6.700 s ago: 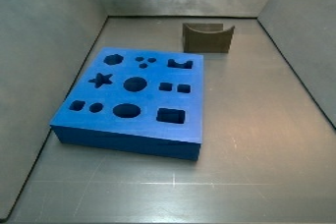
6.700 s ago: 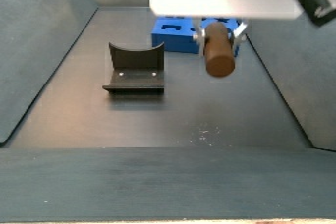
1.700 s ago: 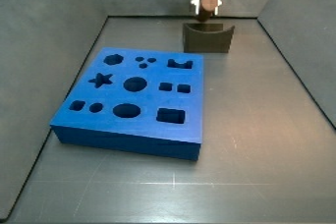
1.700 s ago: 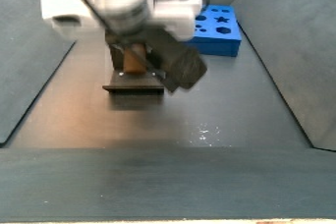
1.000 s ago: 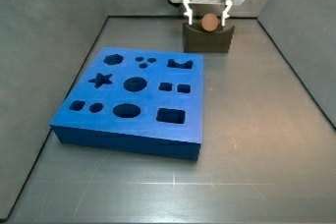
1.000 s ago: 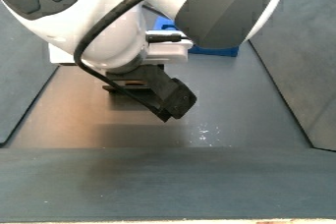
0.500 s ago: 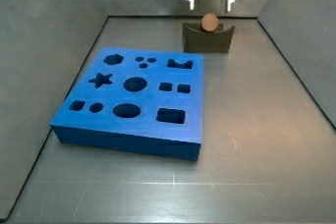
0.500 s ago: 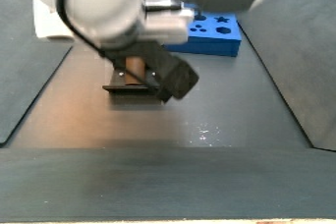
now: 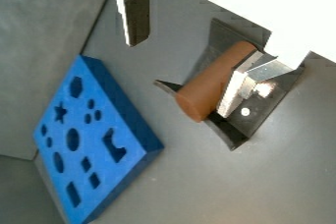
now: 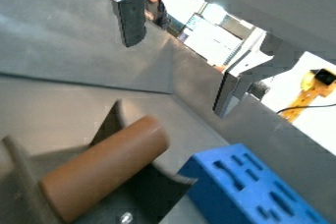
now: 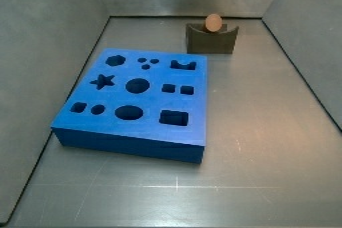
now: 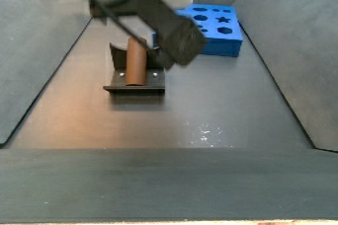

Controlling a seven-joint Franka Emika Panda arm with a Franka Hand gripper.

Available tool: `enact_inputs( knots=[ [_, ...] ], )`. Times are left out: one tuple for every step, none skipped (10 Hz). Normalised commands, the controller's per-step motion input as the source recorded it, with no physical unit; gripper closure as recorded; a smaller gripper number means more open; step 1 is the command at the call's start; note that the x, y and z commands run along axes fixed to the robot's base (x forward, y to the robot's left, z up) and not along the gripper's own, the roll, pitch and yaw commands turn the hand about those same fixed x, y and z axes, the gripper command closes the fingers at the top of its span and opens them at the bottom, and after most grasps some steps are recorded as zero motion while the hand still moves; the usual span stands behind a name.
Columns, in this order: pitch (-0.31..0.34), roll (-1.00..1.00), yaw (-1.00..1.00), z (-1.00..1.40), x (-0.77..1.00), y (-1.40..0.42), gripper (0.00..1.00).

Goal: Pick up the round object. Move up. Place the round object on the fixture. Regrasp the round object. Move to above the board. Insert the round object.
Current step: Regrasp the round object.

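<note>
I see the brown wooden cylinder peg resting in the dark notched fixture (near the floor's far edge), with the gripper above it, fingers spread and empty

1. The gripper hangs at the top; its fingers are not clearly visible.
2. Below and beside it, the peg lies in the fixture, free of the gripper.
3. The board sits beyond the gripper, partly hidden by it.
</note>
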Motion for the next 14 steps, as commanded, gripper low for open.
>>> enact_inputs(
  knots=[
    [0.055,1.00,0.01,0.66,-0.07,-1.00,0.00],
    [0.044,1.00,0.01,0.55,-0.10,-1.00,0.00],
    [0.036,1.00,0.01,0.40,-0.12,-0.91,0.00],
    [0.030,1.00,0.01,0.18,-0.09,-0.72,0.00],
    [0.029,1.00,0.01,0.13,-0.07,-0.60,0.00],
    [0.028,1.00,0.01,0.08,-0.05,-0.36,0.00],
    [0.025,1.00,0.01,0.05,-0.04,-0.17,0.00],
    [0.020,1.00,0.01,0.03,-0.05,-0.01,0.00],
    [0.017,1.00,0.01,0.02,-0.04,-0.02,0.00],
    [0.014,1.00,0.01,0.02,-0.04,-0.04,0.00],
    [0.009,1.00,0.01,0.03,-0.05,-0.03,0.00],
    [0.004,1.00,0.01,0.02,-0.04,-0.03,0.00],
    [0.000,1.00,0.01,0.01,-0.04,-0.03,0.00],
    [-0.005,1.00,0.01,0.01,-0.04,-0.03,0.00]
  ],
)
